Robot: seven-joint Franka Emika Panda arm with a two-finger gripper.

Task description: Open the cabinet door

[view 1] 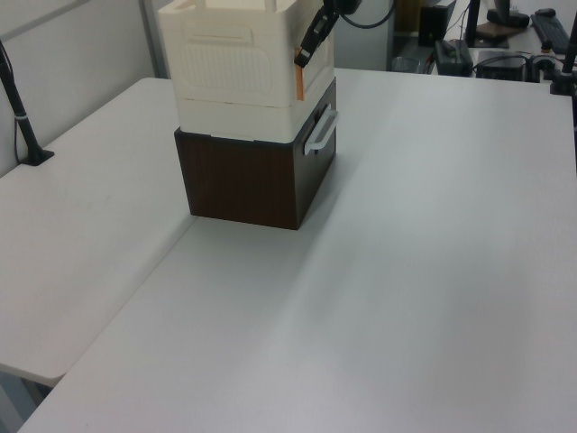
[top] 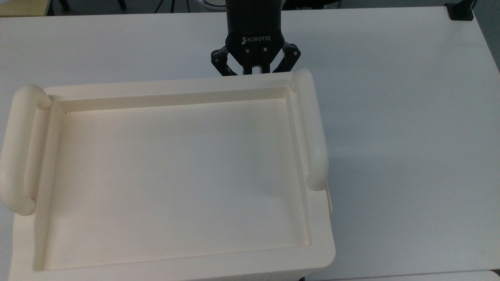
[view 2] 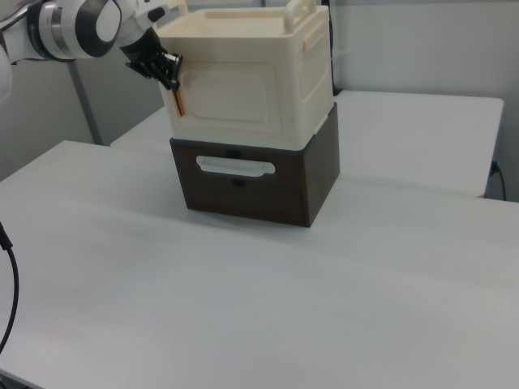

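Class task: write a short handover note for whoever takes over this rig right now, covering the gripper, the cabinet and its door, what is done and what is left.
Gripper: at the cabinet door's edge on the right view's left, closed on the orange strip.
Cabinet: cream box stacked on a dark brown drawer unit on the white table.
Door: appears flush with the cabinet front, so closed.
Done: gripper brought up to the door edge.
Left: swing the door open.
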